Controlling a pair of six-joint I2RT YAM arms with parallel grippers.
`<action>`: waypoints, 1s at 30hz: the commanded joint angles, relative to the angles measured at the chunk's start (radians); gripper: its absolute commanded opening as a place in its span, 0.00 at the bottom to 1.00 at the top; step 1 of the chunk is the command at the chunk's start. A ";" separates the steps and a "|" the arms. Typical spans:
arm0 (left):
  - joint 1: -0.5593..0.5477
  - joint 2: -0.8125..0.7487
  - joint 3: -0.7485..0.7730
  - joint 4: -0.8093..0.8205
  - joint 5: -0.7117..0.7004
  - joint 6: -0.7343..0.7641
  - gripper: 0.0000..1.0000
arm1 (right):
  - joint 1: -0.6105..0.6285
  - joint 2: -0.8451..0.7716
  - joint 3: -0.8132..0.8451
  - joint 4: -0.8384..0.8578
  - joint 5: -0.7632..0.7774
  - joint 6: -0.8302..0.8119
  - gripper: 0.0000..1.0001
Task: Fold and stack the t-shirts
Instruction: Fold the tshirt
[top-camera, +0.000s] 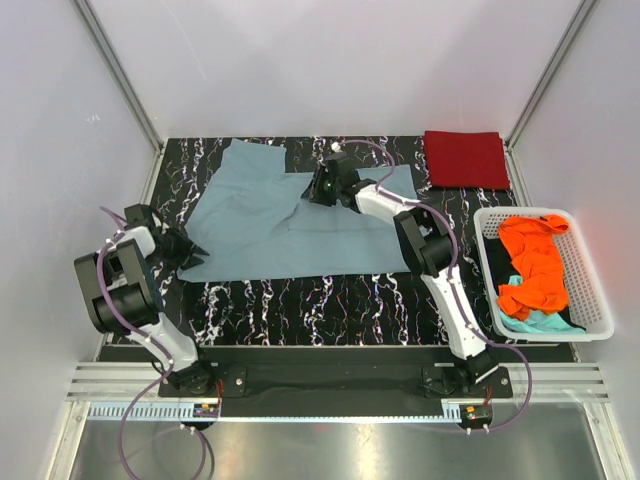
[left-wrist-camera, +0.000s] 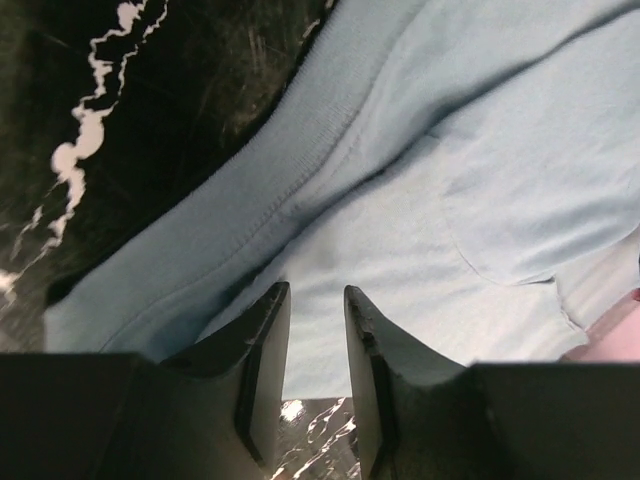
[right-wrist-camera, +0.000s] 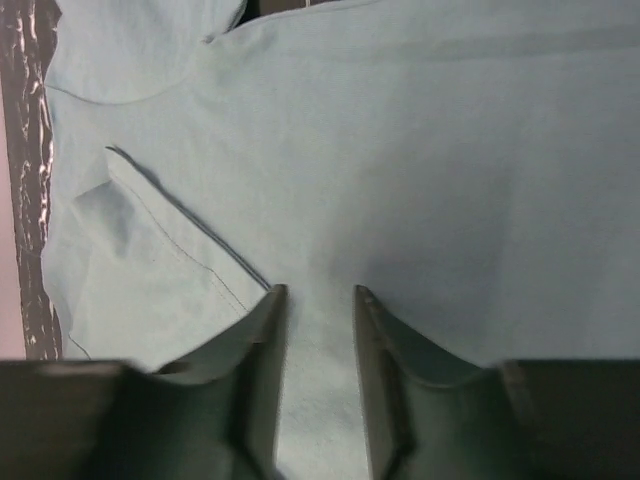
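Left gripper (left-wrist-camera: 316, 292), jaws narrowly apart on nothing, sits at the near-left edge of the grey-blue t-shirt (top-camera: 260, 235) spread on the table (top-camera: 300, 295); right gripper (right-wrist-camera: 319, 292), likewise parted, hangs over its folded-over flap, where a shallow close would likely pinch one layer and skew the fold.

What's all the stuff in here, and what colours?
table: 1, black with white veins, under everything
blue shirt: 1, grey-blue, spread mid-table
red shirt: 1, dark red, folded, far right corner
basket: 1, white, right side
orange shirt: 1, orange, in basket
teal shirt: 1, teal, in basket under orange shirt
left end effector: 1, black, open, blue shirt's left edge
right end effector: 1, black, open, over blue shirt
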 joint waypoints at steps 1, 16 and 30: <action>-0.031 -0.073 0.034 -0.012 -0.050 0.044 0.35 | -0.017 -0.072 0.088 -0.106 -0.011 -0.115 0.44; -0.126 0.138 0.269 -0.150 -0.104 0.113 0.37 | -0.043 -0.383 -0.136 -0.827 0.102 -0.340 0.63; -0.126 0.151 0.174 -0.223 -0.175 0.120 0.38 | -0.191 -0.541 -0.568 -0.698 0.146 -0.268 0.64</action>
